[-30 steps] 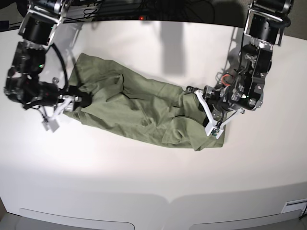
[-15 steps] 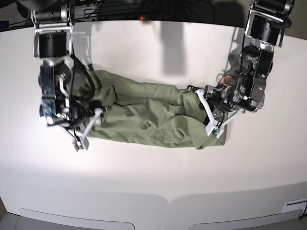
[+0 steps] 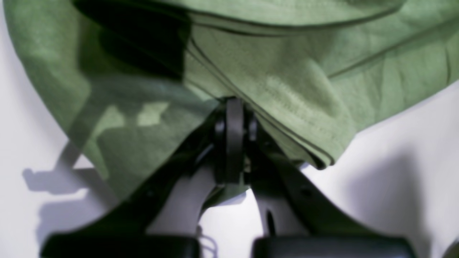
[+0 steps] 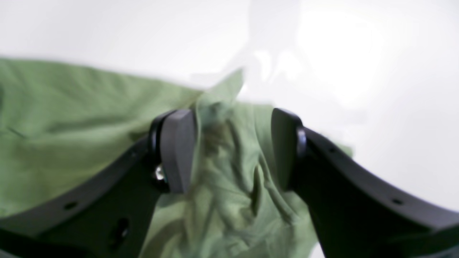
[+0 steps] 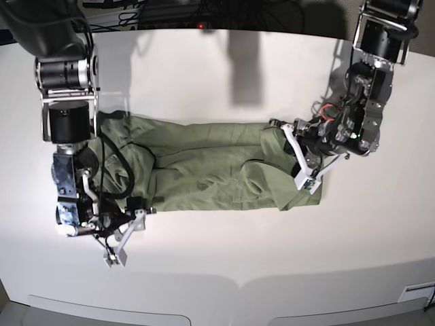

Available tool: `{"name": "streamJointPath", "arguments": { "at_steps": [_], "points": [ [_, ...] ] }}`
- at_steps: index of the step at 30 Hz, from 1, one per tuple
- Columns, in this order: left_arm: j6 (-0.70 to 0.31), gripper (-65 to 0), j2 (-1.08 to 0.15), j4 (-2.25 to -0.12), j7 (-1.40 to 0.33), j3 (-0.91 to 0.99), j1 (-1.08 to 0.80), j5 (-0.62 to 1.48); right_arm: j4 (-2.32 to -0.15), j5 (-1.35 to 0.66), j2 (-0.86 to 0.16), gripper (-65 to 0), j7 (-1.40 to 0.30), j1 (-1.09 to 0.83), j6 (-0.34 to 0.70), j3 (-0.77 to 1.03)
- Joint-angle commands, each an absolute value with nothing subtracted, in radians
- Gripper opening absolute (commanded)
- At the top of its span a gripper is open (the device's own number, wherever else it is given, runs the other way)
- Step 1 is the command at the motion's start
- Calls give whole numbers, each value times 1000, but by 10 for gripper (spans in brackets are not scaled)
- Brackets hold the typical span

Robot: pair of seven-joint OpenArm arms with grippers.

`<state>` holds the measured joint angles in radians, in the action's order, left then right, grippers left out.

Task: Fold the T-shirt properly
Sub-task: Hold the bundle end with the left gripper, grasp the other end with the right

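Observation:
The green T-shirt (image 5: 211,163) lies as a wrinkled band across the middle of the table. At its right end my left gripper (image 5: 282,130) is shut on it. The left wrist view shows the jaws closed (image 3: 235,107) on a layered edge of the T-shirt (image 3: 287,71), with a hemmed corner hanging to the right. My right gripper (image 5: 136,207) is at the shirt's front-left corner. In the blurred right wrist view its jaws stand apart (image 4: 233,143) with a bunch of T-shirt (image 4: 229,186) loose between both pads, a flap sticking up past the tips.
The white table (image 5: 238,258) stretches well beyond the shirt on every side, with its rounded front edge near the bottom of the base view. Dark cables (image 5: 170,10) run along the far edge behind both arm bases.
My right gripper swept from the shirt's far-left side toward the table's front, taking the left part of the cloth with it. The shirt is flatter and narrower. The left arm hardly moved.

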<state>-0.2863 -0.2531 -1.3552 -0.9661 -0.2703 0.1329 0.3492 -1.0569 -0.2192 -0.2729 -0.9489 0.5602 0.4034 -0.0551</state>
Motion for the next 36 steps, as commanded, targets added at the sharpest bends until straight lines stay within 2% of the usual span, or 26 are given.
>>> {"name": "streamJointPath", "arguments": {
  "at_steps": [1, 9, 13, 16, 17, 22, 27, 33, 36],
  "points": [
    [-245, -650, -281, -1320, -1125, -276, 109, 237, -1093, -229, -280, -305, -952, 596, 405, -52],
    [-246, -650, -281, -1320, -1132, -276, 141, 236, -1201, -208, -282, -305, -1091, 598, 403, -43],
    [-246, -461, -281, -1320, -1132, -276, 154, 237, -1201, -179, -282, -292, -1107, 598, 406, 25],
    [-246, -375, -281, -1320, -1128, -276, 163, 237, -1201, -206, -283, -180, -1144, 598, 464, 110],
    [-246, -363, -281, -1320, -1128, -276, 167, 237, -1201, -235, -283, -169, -1161, 598, 482, 144],
    [-246, -355, -281, -1320, -1134, -276, 181, 237, -1201, -464, -300, -170, -1286, 595, 517, 336],
    [-246, -355, -281, -1324, -1136, -276, 195, 237, -1201, -535, -318, -171, -1312, 532, 535, 516],
    [-246, -355, -281, -1325, -1153, -276, 232, 278, -1201, -580, -329, -171, -1287, 350, 638, 530],
    [-246, -355, -280, -1325, -1198, -276, 250, 337, -1201, -580, -324, -171, -1229, 289, 640, 530]
  ]
}}
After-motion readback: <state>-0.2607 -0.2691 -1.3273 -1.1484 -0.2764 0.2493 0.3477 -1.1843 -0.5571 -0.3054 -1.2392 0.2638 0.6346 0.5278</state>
